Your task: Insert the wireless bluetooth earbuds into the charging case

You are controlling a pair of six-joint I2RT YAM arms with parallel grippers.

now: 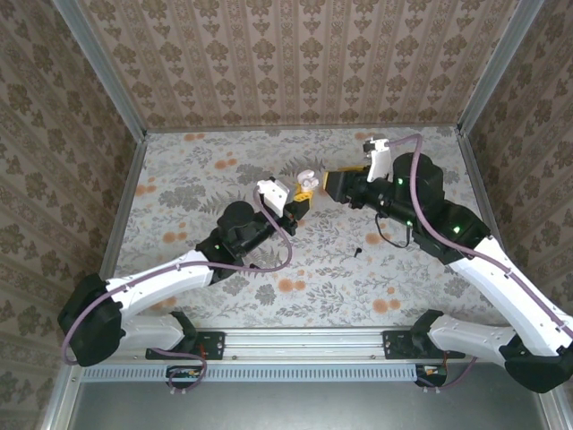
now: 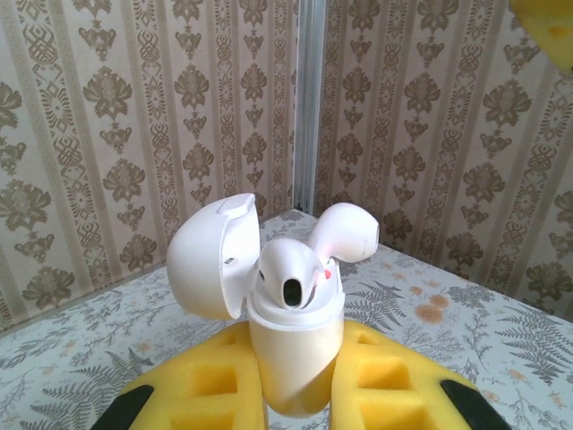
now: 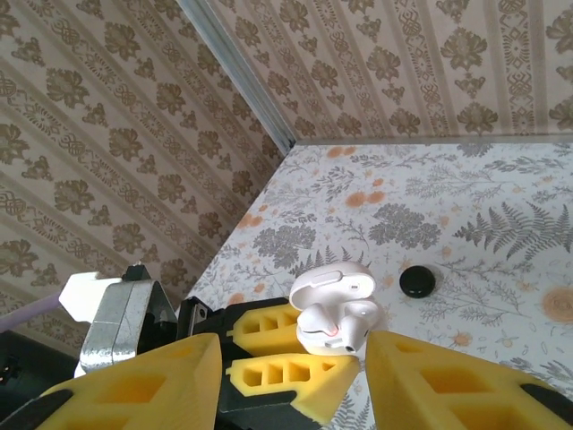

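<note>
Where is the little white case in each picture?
Top external: the charging case sits mid-picture, gripped by the left gripper.
Left wrist: charging case bottom centre, lid open to the left.
Right wrist: charging case low centre, left of the black disc.
Shared landmark: the yellow fingers clamping it.

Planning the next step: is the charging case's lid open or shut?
Open. The lid is swung back off the charging case, baring a white earbud inside.
</note>
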